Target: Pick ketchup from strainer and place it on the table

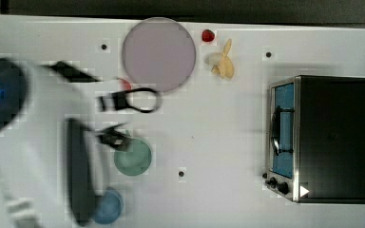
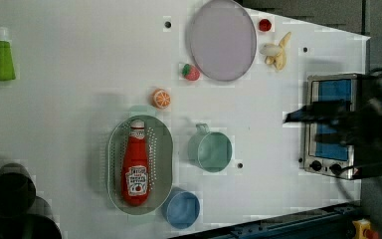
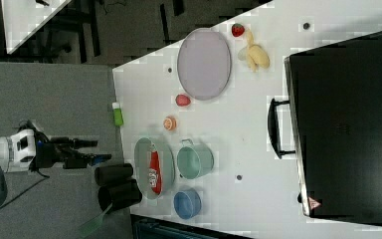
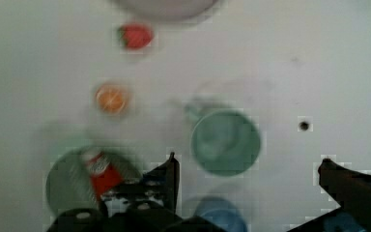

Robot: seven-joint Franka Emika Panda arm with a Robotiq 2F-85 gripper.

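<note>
the approach step was in hand: the pincer [image 4: 246, 166], jaws wide apart and empty, was moving high over the green cup, bound for the ketchup [image 4: 104, 174] in the strainer [image 4: 60, 186]; next, descend astride the bottle.

White table [image 2: 79, 59] with a few small dark round holes, seen from the left view. Resting directly on it: a pale green oval strainer [image 2: 165, 164]; just beside the strainer, a green cup [image 2: 211, 151] with a handle and a blue cup [image 2: 181, 209]; an orange fruit [image 2: 161, 98] near the strainer's upper end; a strawberry [image 2: 191, 72] touching or just beside the rim of a round grey-lilac plate [image 2: 222, 40]; a second small red fruit [image 2: 264, 24] and a peeled banana [image 2: 277, 51] beyond the plate; a green bottle [image 2: 1, 56] with a white cap at the left view's far left; a toaster oven [image 2: 328, 124] at the left view's right.
</note>
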